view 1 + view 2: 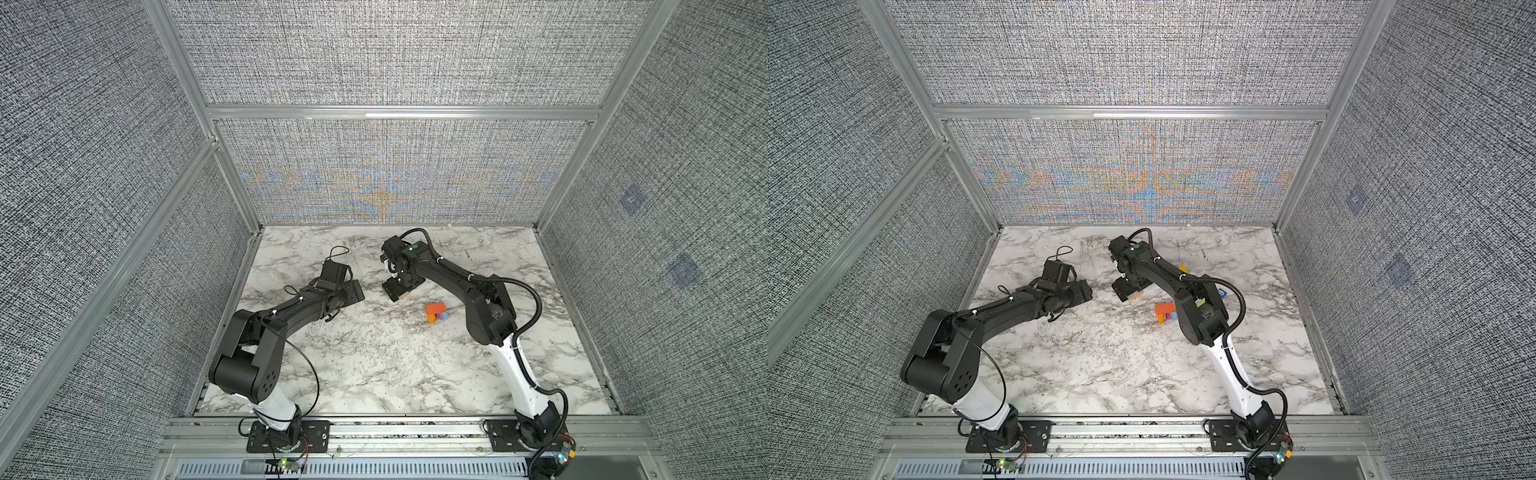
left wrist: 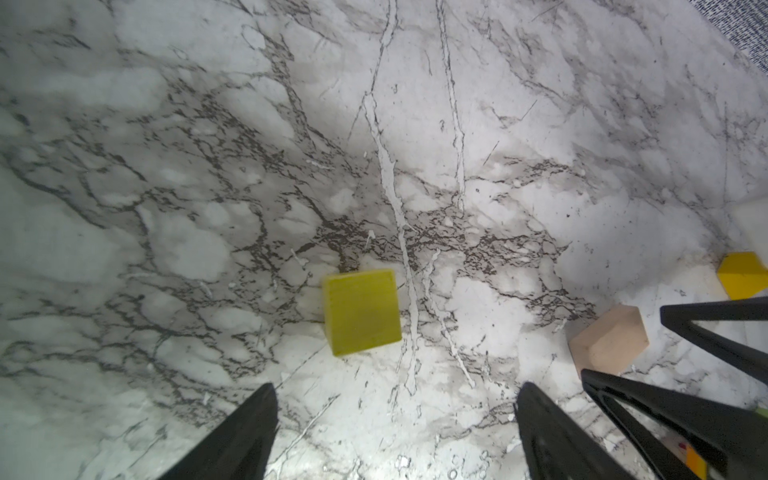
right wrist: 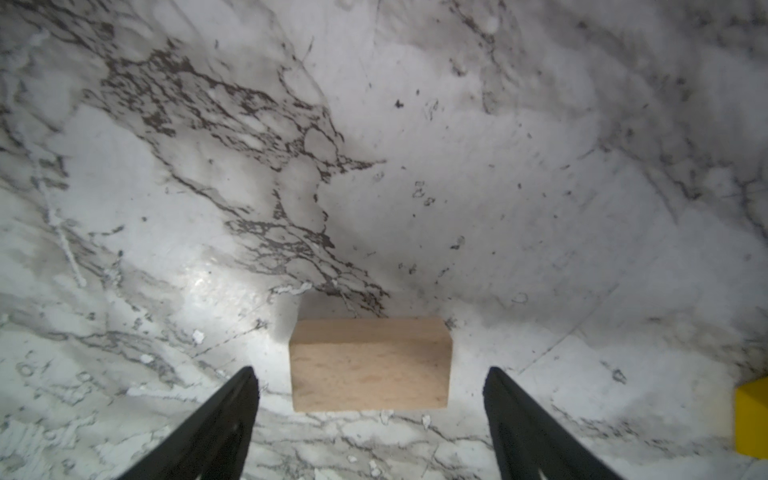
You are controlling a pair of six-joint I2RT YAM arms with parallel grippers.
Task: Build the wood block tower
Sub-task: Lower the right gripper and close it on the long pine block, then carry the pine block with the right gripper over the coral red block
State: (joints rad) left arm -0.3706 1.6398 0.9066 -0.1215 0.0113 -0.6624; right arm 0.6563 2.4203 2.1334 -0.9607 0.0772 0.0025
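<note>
A low stack, the tower [image 1: 436, 312] [image 1: 1166, 312], stands right of centre with an orange block on top and blue and magenta ones under it. My right gripper [image 3: 370, 370] [image 1: 398, 291] is open over a bare wood block [image 3: 370, 363] [image 1: 404, 296]. The block lies on the marble partly between the fingers, with a gap on each side. My left gripper [image 2: 397, 399] [image 1: 352, 291] is open and empty. A yellow block [image 2: 361, 311] lies just ahead of its fingertips. The left wrist view also shows the bare wood block [image 2: 609, 345].
A yellow block [image 2: 744, 274] [image 3: 752, 419] lies near the bare wood one. In a top view a blue block [image 1: 1223, 293] shows behind the right arm. The right gripper's fingers [image 2: 706, 332] reach into the left wrist view. Grey walls enclose the marble table [image 1: 374, 365].
</note>
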